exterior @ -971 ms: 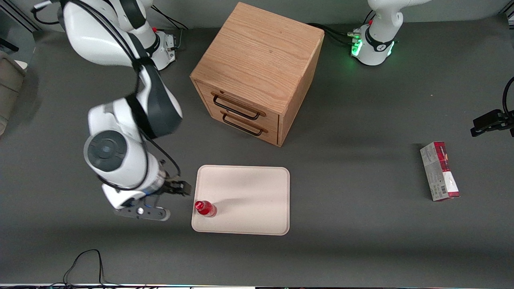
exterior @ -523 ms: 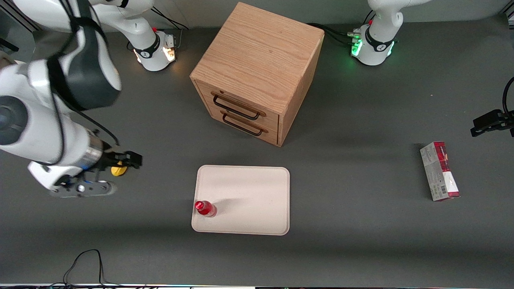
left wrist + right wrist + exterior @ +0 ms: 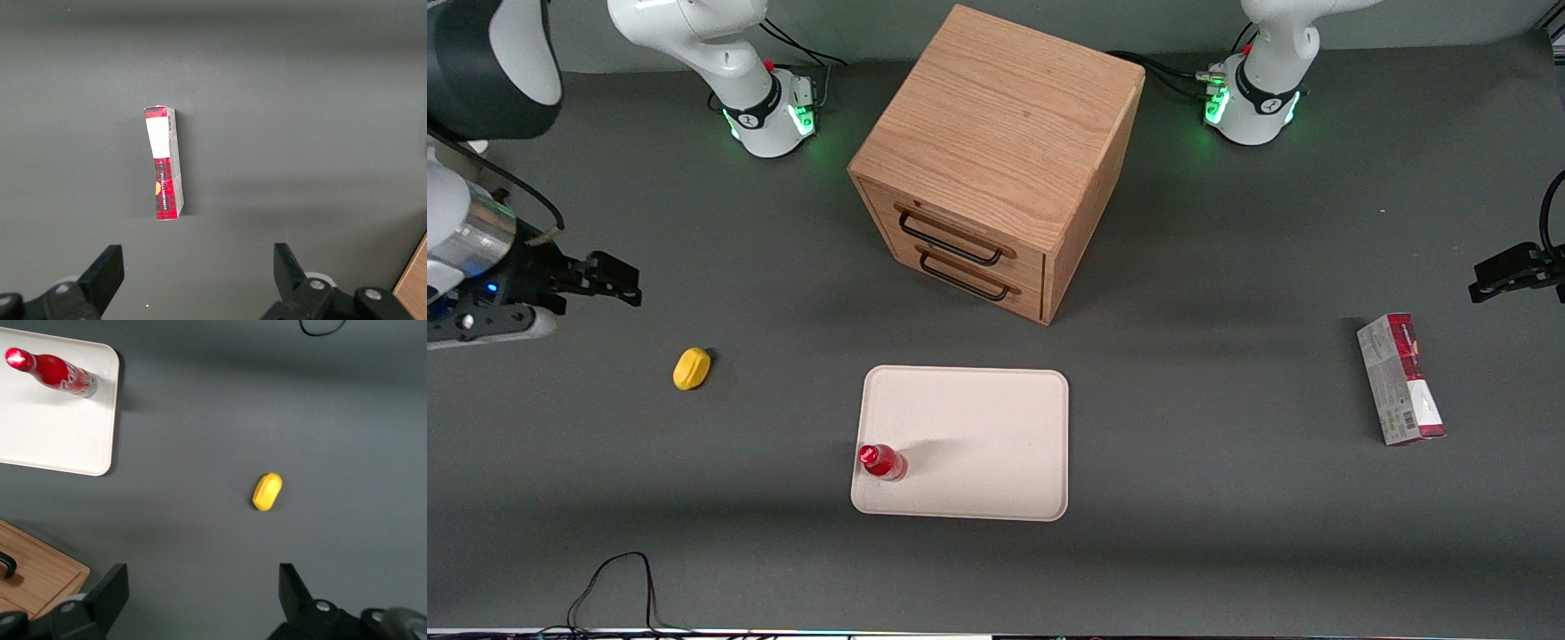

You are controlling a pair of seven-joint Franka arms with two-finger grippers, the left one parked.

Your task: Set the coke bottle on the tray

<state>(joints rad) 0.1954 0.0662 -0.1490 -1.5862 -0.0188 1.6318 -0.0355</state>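
Since a second ago your right arm has swung away from the tray's edge toward its own end of the table, uncovering the yellow object (image 3: 692, 368) it was hiding. Your gripper (image 3: 624, 284) now hangs above bare table, well apart from the tray (image 3: 996, 418), with its two fingers spread wide and nothing between them; the right wrist view shows both fingertips (image 3: 110, 587) far apart over grey surface.

From the gripper, the yellow object lies near, a little closer to the front camera. The coke bottle (image 3: 882, 462) is well apart from the gripper, nearer the front camera and toward the parked arm's end. It stands upright on the tray, inside the rim, close to the tray corner that is nearest both the front camera and the working arm's end. The wrist view shows the coke bottle (image 3: 52, 369) resting on the tray (image 3: 80, 447), red cap up.

Judging from this, the placing step is done and you are in the retreat. No further grasp looks needed; just let the arm settle clear.

For writing, there is faint white script on the bottle's red body, too small to read. The red-and-grey carton (image 3: 1400, 378) toward the parked arm's end carries print and a barcode, also unreadable.
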